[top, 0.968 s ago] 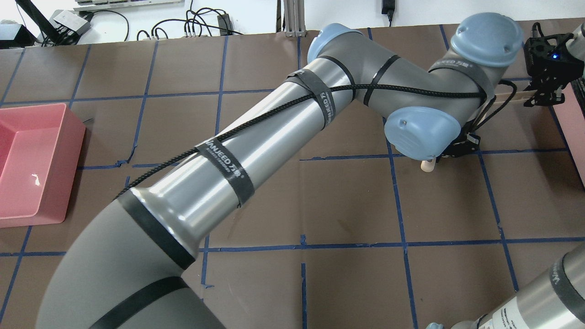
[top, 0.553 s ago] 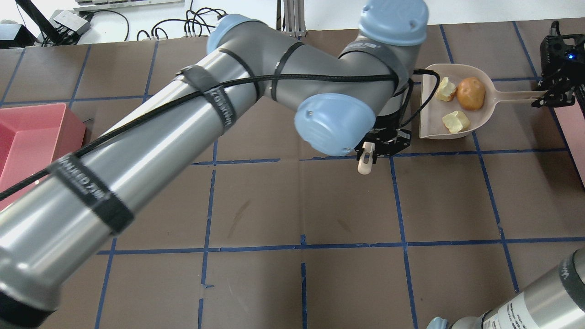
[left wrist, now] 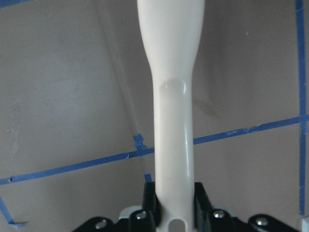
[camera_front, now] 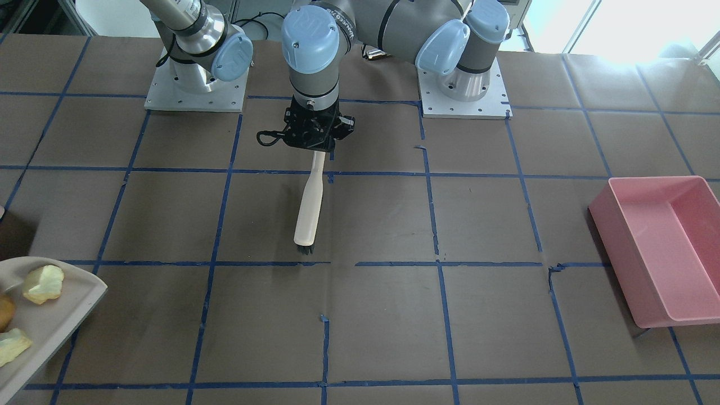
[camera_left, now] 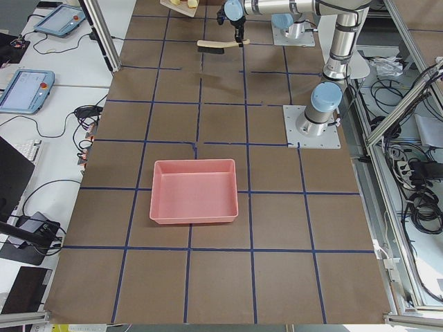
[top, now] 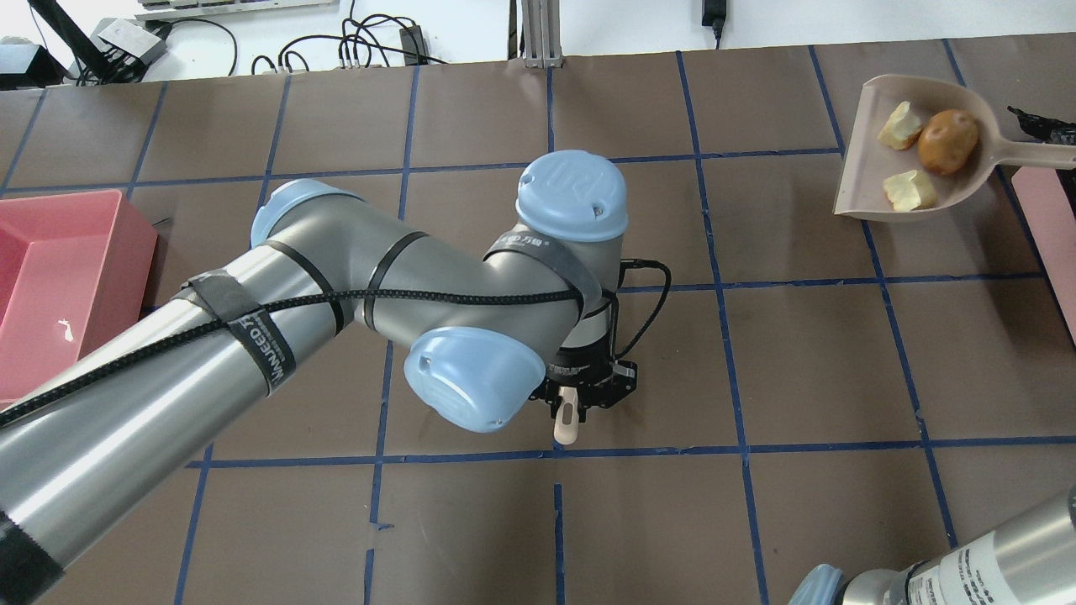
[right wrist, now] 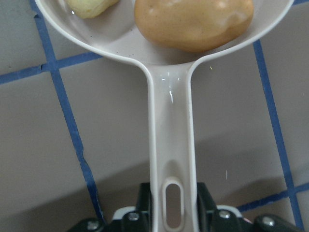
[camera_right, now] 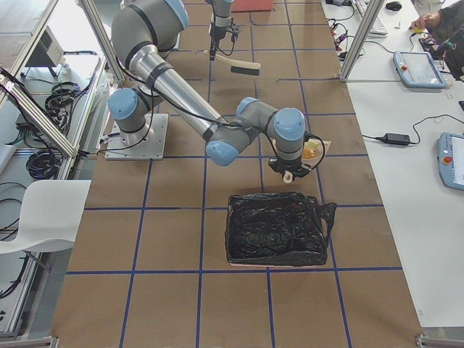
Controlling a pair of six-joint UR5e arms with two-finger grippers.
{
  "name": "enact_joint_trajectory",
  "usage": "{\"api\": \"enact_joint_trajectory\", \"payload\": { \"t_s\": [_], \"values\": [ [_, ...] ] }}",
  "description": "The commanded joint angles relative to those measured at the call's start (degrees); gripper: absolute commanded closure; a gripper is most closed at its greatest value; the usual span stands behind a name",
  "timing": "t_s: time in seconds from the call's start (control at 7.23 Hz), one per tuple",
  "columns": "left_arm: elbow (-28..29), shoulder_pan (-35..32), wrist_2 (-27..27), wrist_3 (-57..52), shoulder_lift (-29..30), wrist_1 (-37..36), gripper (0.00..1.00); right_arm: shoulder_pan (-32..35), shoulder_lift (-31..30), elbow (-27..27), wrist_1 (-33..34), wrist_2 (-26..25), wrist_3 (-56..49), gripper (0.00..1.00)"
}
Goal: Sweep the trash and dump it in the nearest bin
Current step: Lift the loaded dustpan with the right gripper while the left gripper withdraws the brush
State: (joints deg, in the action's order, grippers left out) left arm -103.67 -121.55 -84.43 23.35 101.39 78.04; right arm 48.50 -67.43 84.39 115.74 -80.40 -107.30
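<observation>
The trash lies in a beige dustpan [top: 866, 181]: an orange-brown ball [top: 948, 141] and two pale yellow-green chunks [top: 899, 126] [top: 909, 190]. My right gripper [right wrist: 171, 195] is shut on the dustpan's handle [right wrist: 170, 140], at the overhead view's far right edge [top: 1051, 134]. The ball [right wrist: 193, 21] and one chunk [right wrist: 89, 6] show in the right wrist view. My left gripper [top: 580, 397] is shut on a cream brush [camera_front: 309, 211] near the table's middle, with black bristles [camera_front: 304, 247] pointing away from the robot. The dustpan [camera_front: 62, 306] also shows at the front view's lower left.
A pink bin [top: 59, 294] stands at the table's left end. A bin lined with a black bag [camera_right: 275, 228] stands right beside the dustpan [camera_right: 313, 150] at the right end. My left arm's wrist [top: 471, 378] hangs over the table's middle.
My left arm has drawn the brush back from the dustpan toward the table's middle and the robot. The dustpan with the trash has shifted farther away and to the right.
</observation>
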Motion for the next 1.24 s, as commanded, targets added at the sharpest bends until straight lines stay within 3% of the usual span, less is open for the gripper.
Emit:
{"api": "enact_joint_trajectory", "payload": {
  "t_s": [0.0,0.41,0.69,0.83,1.11],
  "values": [
    [-8.2,-0.1,0.1,2.0,-0.8,-4.6,1.0,-4.5,-4.0,-5.6,-7.7,0.8,2.1,1.0],
    [-9.7,-0.5,0.0,2.0,-2.3,-7.3,1.0,-18.1,-3.7,-11.2,-13.9,3.0,2.0,1.0],
    [-10.3,-0.7,-0.5,2.0,-1.8,-9.8,1.0,-26.1,-2.6,-13.3,-14.1,2.4,-1.3,1.0],
    [-11.9,-0.8,-0.6,2.0,-2.2,-10.8,1.0,-28.1,-1.7,-13.3,-12.6,1.0,-4.5,1.0],
    [-13.0,-0.8,-0.5,2.0,-1.4,-14.2,1.0,-27.2,-1.1,-13.1,-10.4,-6.8,-5.5,1.0]
  ]
}}
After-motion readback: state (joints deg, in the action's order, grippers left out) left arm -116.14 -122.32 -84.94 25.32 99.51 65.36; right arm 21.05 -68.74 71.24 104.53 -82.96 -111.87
